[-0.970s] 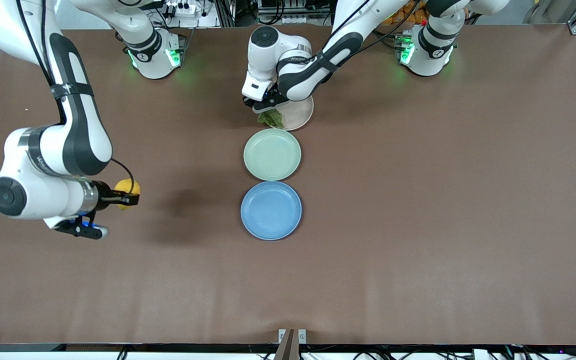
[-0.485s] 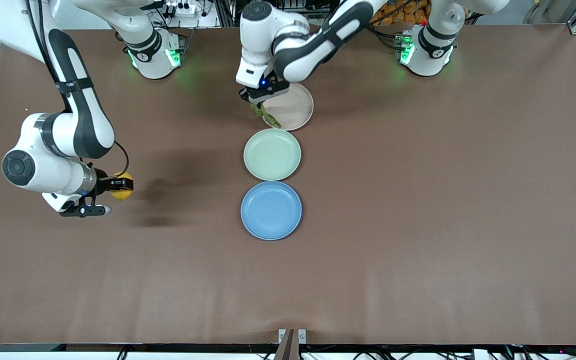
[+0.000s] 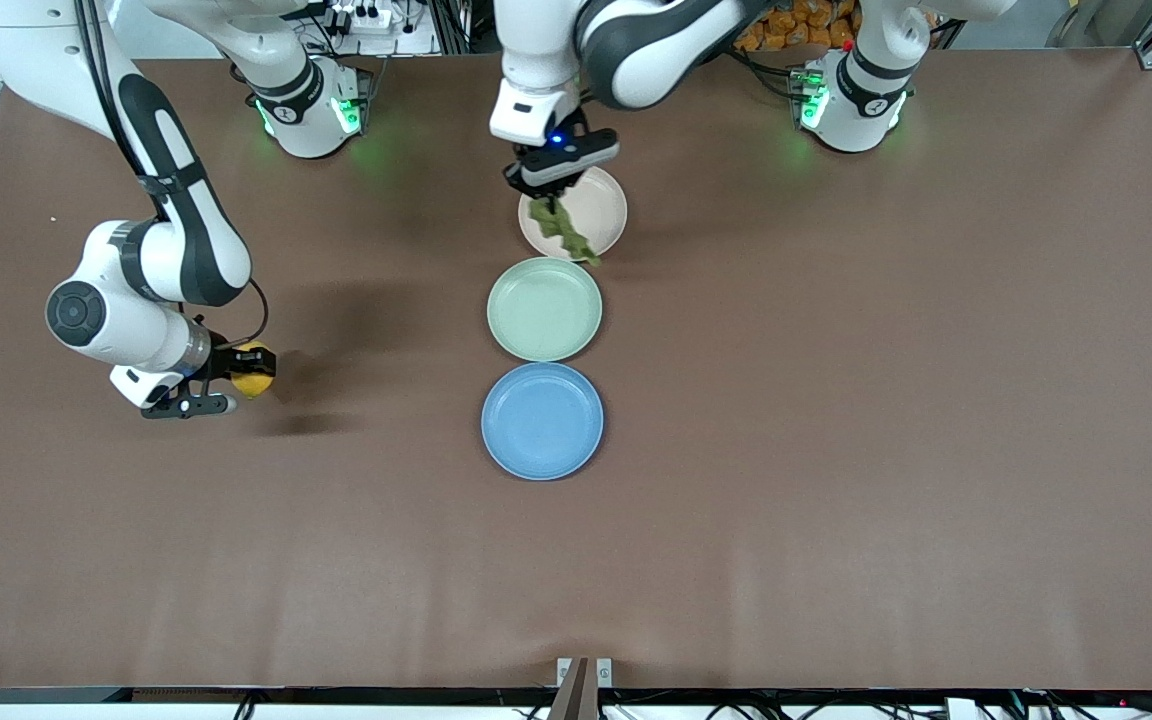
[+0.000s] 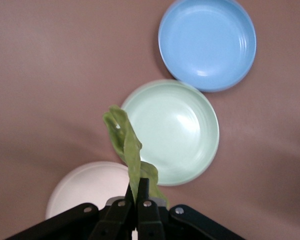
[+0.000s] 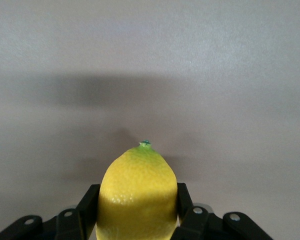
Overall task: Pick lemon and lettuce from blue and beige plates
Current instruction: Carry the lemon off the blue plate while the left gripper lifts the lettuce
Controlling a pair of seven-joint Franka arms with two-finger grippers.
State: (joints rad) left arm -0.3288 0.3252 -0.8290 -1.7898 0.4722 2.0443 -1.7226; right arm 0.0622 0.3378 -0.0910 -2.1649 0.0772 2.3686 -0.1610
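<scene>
Hanging long and floppy from the left gripper (image 3: pixel 548 196) pinched tight over the beige plate (image 3: pixel 597 207), the lettuce (image 3: pixel 564 231) points down, while the right gripper (image 3: pixel 244 374) squeezes the lemon (image 3: pixel 252 371) over the table (image 3: pixel 836 450) near the right arm's end.

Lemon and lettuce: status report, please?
Right gripper shut on lemon, over bare table. Left gripper shut on lettuce, over beige plate. Nothing in the way.

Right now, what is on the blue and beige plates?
The blue plate is bare. So is the beige plate: the left tool holds the lettuce up over it, hiding part of its surface. The right tool holds the lemon over the table.
</scene>
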